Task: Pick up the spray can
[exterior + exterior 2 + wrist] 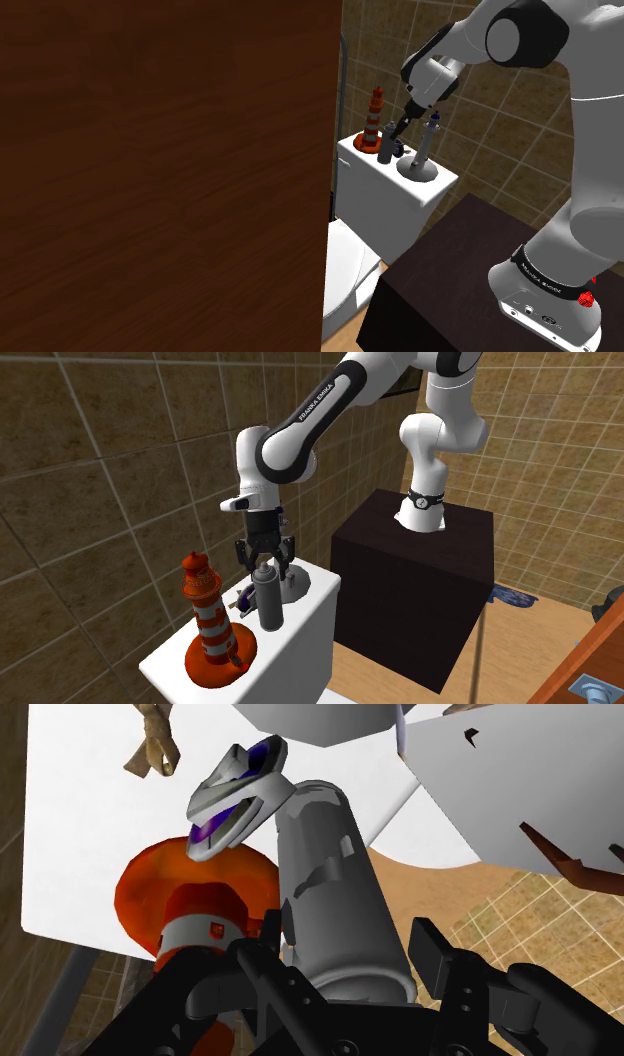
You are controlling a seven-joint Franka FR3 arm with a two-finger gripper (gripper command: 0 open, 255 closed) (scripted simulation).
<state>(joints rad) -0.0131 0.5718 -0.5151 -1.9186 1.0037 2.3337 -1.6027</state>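
Note:
A dark grey spray can [385, 148] [267, 597] stands upright on the white toilet tank lid [400, 185] [305, 602]. My gripper [394, 128] [264, 562] comes down over the can's top. In the wrist view the can [335, 894] sits between the two black fingers, and my gripper [345, 949] is still open around its upper part. The can's base rests on the lid.
An orange and white lighthouse figure [376, 115] [210, 617] [190, 904] stands close beside the can. A small purple and silver object [243, 595] [235, 794] lies by its base. A grey plunger-like item [422, 160] stands nearby. A dark wooden panel [160, 170] blocks the shoulder view's left.

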